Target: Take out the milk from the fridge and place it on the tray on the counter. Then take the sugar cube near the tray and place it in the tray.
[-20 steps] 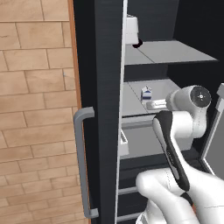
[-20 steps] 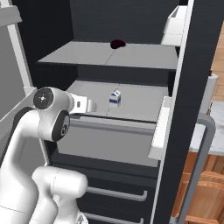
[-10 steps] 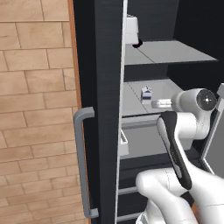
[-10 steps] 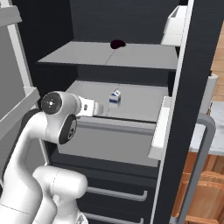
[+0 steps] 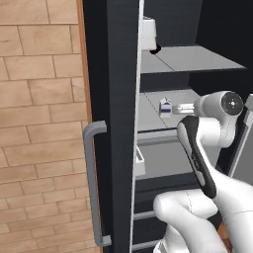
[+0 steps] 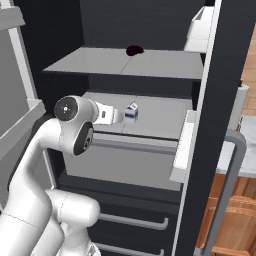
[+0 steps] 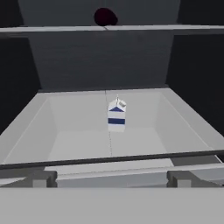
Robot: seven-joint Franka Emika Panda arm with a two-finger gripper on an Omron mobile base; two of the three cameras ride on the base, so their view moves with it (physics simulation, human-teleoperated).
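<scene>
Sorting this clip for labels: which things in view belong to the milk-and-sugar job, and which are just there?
Part of the job:
- small white gable-topped milk carton with a blue patch, upright on a shelf
- tall black fridge, door open
- robot's open hand, near the carton

Just there:
- dark red round item on the upper shelf
- white door bin

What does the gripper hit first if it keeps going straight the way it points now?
Most likely the milk. The open gripper points into the fridge, and the carton stands upright, centred ahead on the grey shelf, nothing between. How far off is unclear.
</scene>
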